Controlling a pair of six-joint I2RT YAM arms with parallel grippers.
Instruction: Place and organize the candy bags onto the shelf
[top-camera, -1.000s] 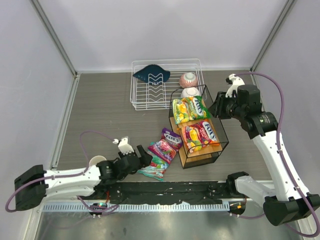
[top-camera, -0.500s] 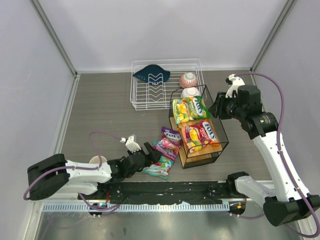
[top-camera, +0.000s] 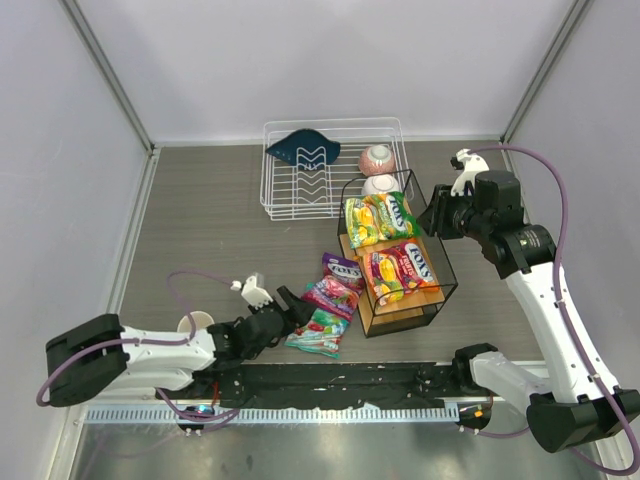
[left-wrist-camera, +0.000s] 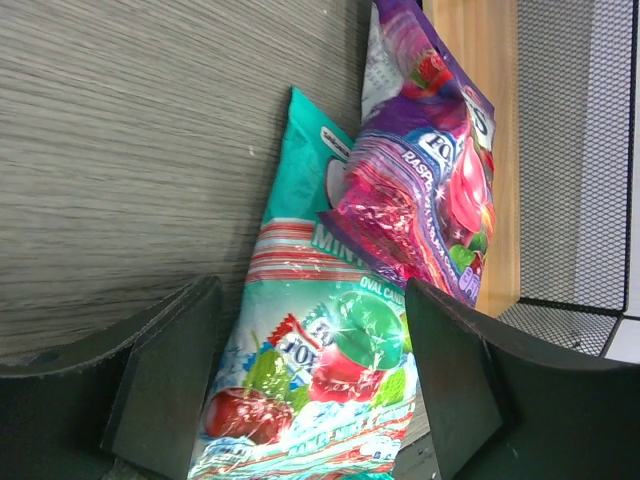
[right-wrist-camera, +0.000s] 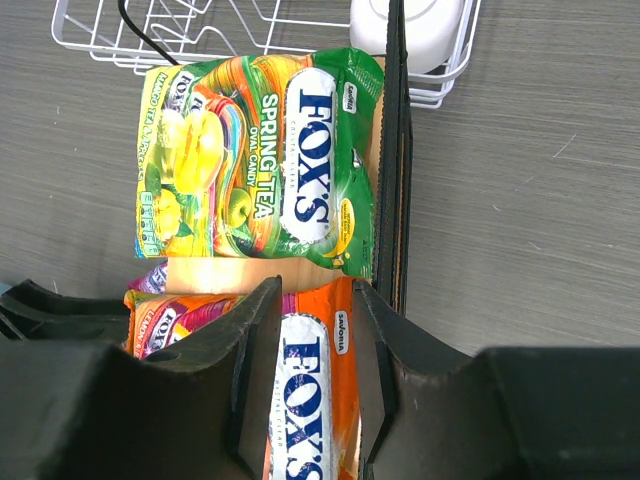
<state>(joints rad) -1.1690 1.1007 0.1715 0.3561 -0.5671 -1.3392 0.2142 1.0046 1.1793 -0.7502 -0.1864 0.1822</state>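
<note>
The shelf (top-camera: 440, 290) is a black wire frame with a tan board (right-wrist-camera: 250, 274). The green bag (top-camera: 380, 218) and the orange-red bag (top-camera: 402, 272) lie flat on the board. The purple bag (top-camera: 338, 285) lies on the table left of the shelf, overlapping the teal bag (top-camera: 318, 334). My left gripper (top-camera: 298, 310) is low and open. Its fingers (left-wrist-camera: 165, 385) stand on either side of the teal bag's (left-wrist-camera: 320, 360) near end, and the purple bag (left-wrist-camera: 430, 170) lies beyond. My right gripper (top-camera: 440, 215) hangs open and empty above the shelf's right side, over the orange-red bag (right-wrist-camera: 315, 400) and near the green bag (right-wrist-camera: 270, 160).
A white wire dish rack (top-camera: 290, 195) stands behind the shelf. It holds a dark blue item (top-camera: 303, 148), a pink bowl (top-camera: 377, 158) and a white bowl (top-camera: 380, 185). A paper cup (top-camera: 195, 322) stands beside my left arm. Walls close in on three sides.
My left gripper moved right to the two loose bags, then eased back a little. The teal and purple bags shifted slightly right. My right arm has not moved.
</note>
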